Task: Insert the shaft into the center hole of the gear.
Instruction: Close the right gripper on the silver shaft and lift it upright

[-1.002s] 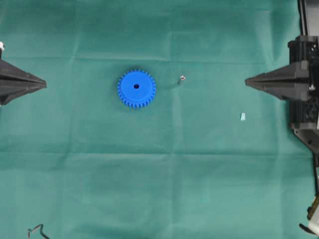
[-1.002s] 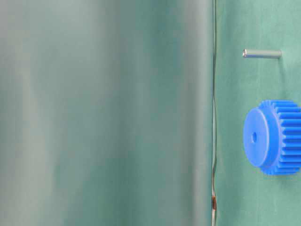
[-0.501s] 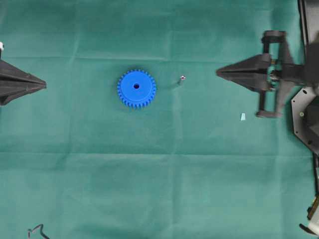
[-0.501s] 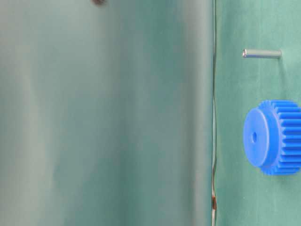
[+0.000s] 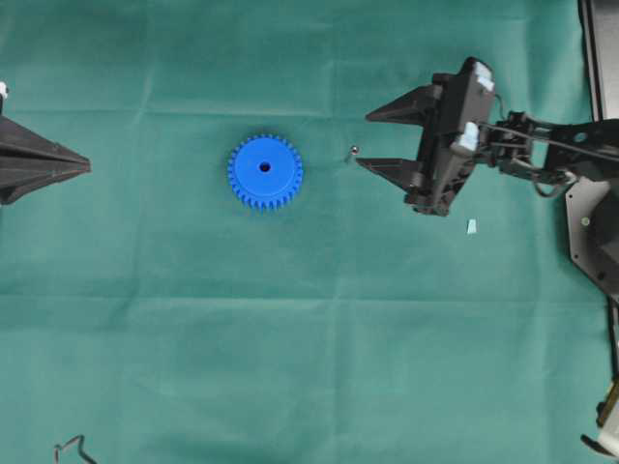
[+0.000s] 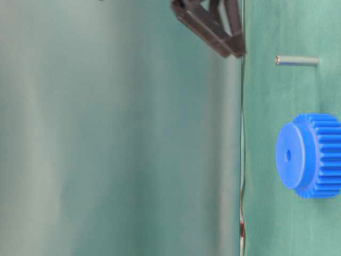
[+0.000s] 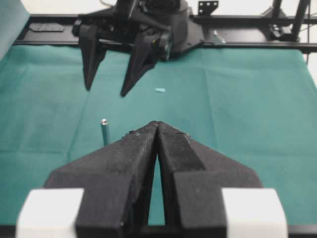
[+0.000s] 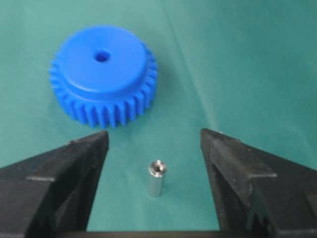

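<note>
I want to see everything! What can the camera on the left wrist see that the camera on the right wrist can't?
Only the left wrist view shows the shut left hand, the whole open right hand, a small pale-blue fleck and the black frame behind. Only the right wrist view shows the bright blue toothed plastic gear with its dark center hole. Both show the small silver metal shaft standing upright on the green cloth.

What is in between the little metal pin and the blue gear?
Nothing. In the overhead view only bare green cloth lies between the shaft and the gear. The right wrist view shows the same gap.
</note>
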Controlling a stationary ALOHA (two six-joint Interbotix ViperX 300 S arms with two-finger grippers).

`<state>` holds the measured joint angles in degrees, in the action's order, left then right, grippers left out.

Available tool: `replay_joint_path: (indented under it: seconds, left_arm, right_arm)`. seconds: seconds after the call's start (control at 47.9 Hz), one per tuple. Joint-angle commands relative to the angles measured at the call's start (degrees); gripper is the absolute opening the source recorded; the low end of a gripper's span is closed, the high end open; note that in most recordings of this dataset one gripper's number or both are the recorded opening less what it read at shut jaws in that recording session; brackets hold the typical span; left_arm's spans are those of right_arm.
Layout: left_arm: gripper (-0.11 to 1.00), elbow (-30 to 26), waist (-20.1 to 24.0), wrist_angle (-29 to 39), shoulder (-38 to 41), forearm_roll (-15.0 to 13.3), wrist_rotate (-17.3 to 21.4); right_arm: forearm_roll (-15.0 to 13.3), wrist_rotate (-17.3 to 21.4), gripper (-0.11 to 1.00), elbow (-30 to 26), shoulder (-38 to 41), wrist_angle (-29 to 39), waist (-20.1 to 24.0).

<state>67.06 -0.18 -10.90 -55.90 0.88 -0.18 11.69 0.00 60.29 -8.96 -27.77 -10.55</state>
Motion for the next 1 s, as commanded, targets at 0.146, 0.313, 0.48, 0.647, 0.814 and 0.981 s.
replay_joint_path:
  seconds: [0.146, 0.313, 0.48, 0.647, 0.814, 0.981]
  left_arm:
    - [0.00, -1.41, 0.09, 0.09, 0.18, 0.09, -0.09]
    - [0.00, -1.41, 0.09, 0.35, 0.18, 0.18, -0.09]
    - [0.00, -1.41, 0.09, 0.35, 0.18, 0.18, -0.09]
    - [0.00, -1.41, 0.09, 0.35, 0.18, 0.09, -0.09]
    - [0.00, -1.41, 0.09, 0.35, 0.18, 0.18, -0.09]
    - [0.00, -1.41, 0.00, 0.62, 0.18, 0.18, -0.09]
  right_arm:
    - [2.29, 0.44, 0.73, -2.11, 6.59, -3.08, -0.09]
    - [2.29, 1.93, 0.73, -2.46, 10.11, -4.13, -0.09]
    - [2.46, 2.81, 0.72, -2.11, 11.25, -5.89, -0.18]
    - [2.46, 2.72, 0.67, -2.02, 11.25, -6.06, -0.09]
    - [2.11, 2.64, 0.38, -1.93, 11.25, -5.63, -0.09]
    - [1.93, 2.55, 0.17, -2.02, 11.16, -5.63, 0.26]
